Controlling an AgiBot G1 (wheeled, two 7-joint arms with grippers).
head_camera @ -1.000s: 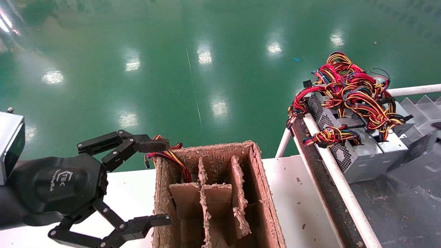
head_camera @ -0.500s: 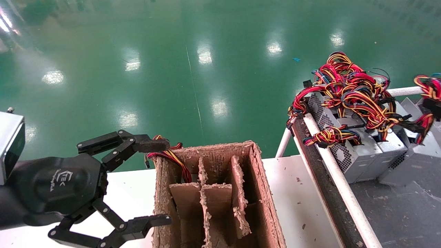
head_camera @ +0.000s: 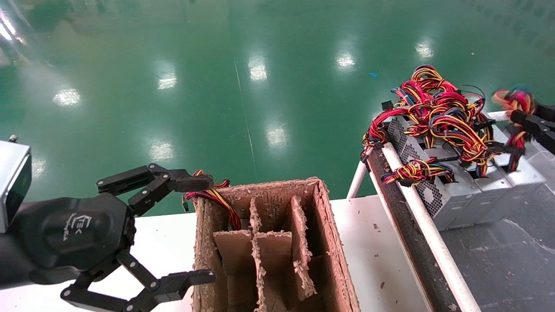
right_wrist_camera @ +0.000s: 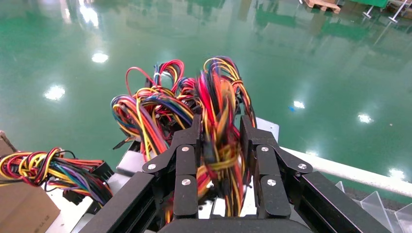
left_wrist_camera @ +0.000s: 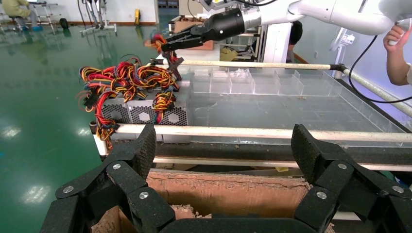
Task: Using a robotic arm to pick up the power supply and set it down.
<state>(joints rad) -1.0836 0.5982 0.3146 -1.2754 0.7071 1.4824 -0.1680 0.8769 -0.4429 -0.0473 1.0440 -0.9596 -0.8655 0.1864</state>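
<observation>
Fingers of the black right gripper (right_wrist_camera: 221,145) clamp the red-yellow-black wire bundle (right_wrist_camera: 221,121) of 1 silver-grey metal power supply (head_camera: 522,175), which rests below it at the right end of a row of 3 on the dark bench (head_camera: 498,264). Left black gripper (head_camera: 197,229) hangs wide open beside 1 brown divided cardboard box (head_camera: 329,242).

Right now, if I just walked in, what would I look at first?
Probably the big tangle of red, yellow, black and blue wires heaped on the grey power supplies on the robot's right. There the right gripper is shut on one wire bundle. On the left, the open left gripper hangs beside a ragged cardboard box with dividers.
</observation>
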